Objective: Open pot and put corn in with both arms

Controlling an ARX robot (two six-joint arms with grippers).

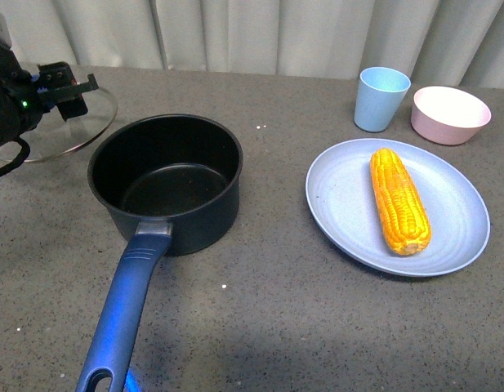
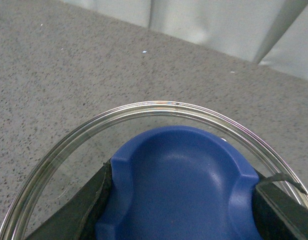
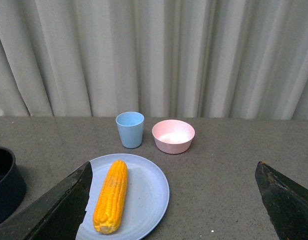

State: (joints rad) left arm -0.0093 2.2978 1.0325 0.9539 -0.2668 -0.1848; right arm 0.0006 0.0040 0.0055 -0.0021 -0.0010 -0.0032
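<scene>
Pot (image 1: 201, 214): round, dark navy wall, matte black inside, uncovered, nothing in it. It sits left of centre on the countertop (image 1: 276, 318). Its long glossy blue handle (image 1: 125, 306) has a steel collar and points toward the camera, with the far end cut off by the frame edge. Lid (image 1: 95, 122): clear glass disc with a thin bright rim, off the pot at far left. I cannot tell whether it touches the counter. Left gripper (image 1: 70, 91): closed on the lid by its knob. In the left wrist view the smooth, dished blue knob (image 2: 183, 185) sits clamped between black fingers (image 2: 79, 205). The arm is mostly out of frame and shows a small green light. Right gripper (image 3: 172, 200): spread wide and holding nothing. Only two dark wedge-shaped fingers (image 3: 59, 205) show. Corn (image 1: 399, 200): yellow-orange cob with tight kernel rows, lying lengthwise on a pale blue plate (image 1: 333, 204), well right of the pot. Behind the plate stand a light blue cup (image 1: 381, 100) and a pink bowl (image 1: 449, 114), close together. The countertop is grey, speckled and stone-like. A pale pleated curtain (image 1: 276, 33) hangs behind it.
</scene>
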